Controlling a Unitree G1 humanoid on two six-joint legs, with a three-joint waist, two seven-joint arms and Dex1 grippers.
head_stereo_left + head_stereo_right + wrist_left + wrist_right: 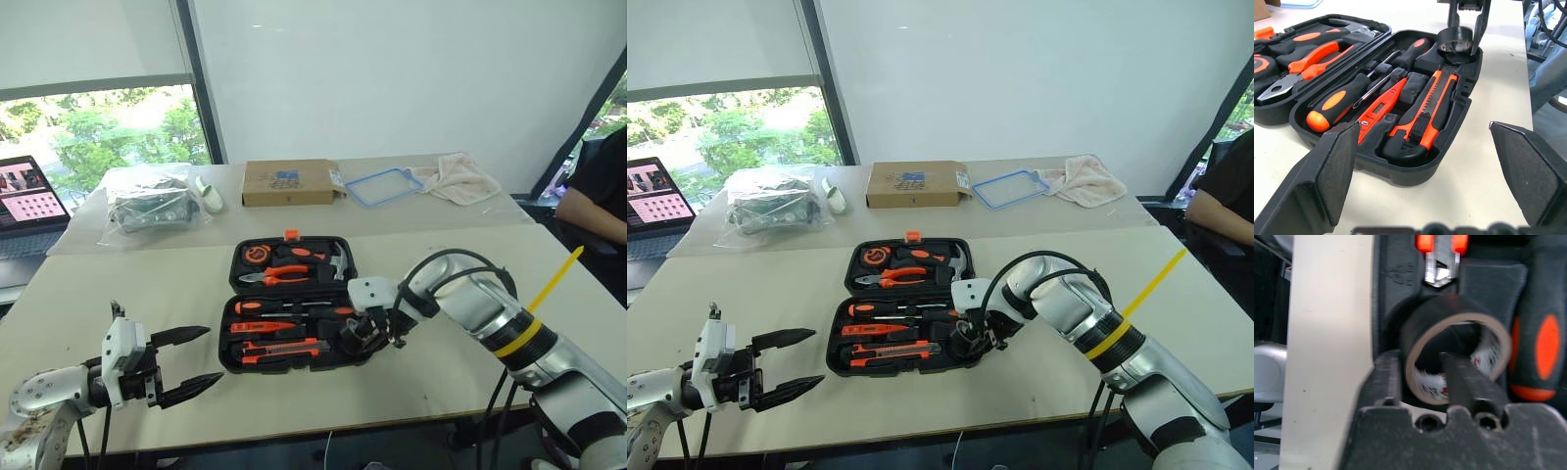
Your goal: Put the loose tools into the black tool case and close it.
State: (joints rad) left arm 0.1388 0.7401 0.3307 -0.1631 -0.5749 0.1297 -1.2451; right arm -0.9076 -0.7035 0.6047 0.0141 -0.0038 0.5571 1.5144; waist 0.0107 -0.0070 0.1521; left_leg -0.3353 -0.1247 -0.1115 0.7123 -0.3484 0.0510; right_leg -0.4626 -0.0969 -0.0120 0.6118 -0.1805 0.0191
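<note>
Near the middle of the pale table [118,284] we see the black moulded plastic tool case [294,304] lying open, lid half toward the far side. Its near half already holds two orange-and-black screwdrivers [1334,100], a slim orange tester screwdriver [1382,104] and an orange-and-black utility knife [1425,115], each in a recess. The small black tape roll [1454,41] sits at the case's right end, in or just above its round recess. We judge the loading nearly finished; what is left is freeing the roll and closing the lid.

Our right gripper [367,333] reaches down from the right, one finger inside the roll's hole, one outside, parted around its wall; we cannot tell whether they still pinch it. Our left gripper [181,362] hovers over the front left of the table, level, fingers spread wide and empty.
</note>
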